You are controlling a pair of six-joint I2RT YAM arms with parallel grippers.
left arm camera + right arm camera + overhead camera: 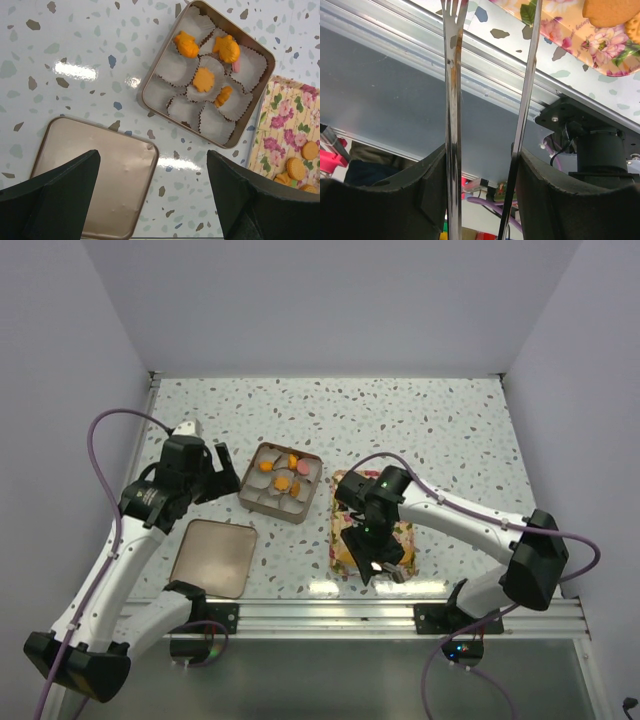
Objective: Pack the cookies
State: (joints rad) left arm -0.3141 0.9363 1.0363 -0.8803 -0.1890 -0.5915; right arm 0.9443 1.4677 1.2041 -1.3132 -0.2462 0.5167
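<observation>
Cookies [610,11] past tongs [452,100] in R pincer [481,170]

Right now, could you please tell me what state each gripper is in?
Left gripper: open, holding nothing.
Right gripper: closed on the metal tongs.

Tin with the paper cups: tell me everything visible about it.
The tin is square with rounded corners, dull gold metal by its look. It sits open and flat on the speckled table. White pleated paper cups line it in a grid. Four orange cookies lie in them, and a pink one shows under one. Its lid lies apart, nearer the arms. The floral tray sits close to one corner; whether they touch cannot be told.
</observation>
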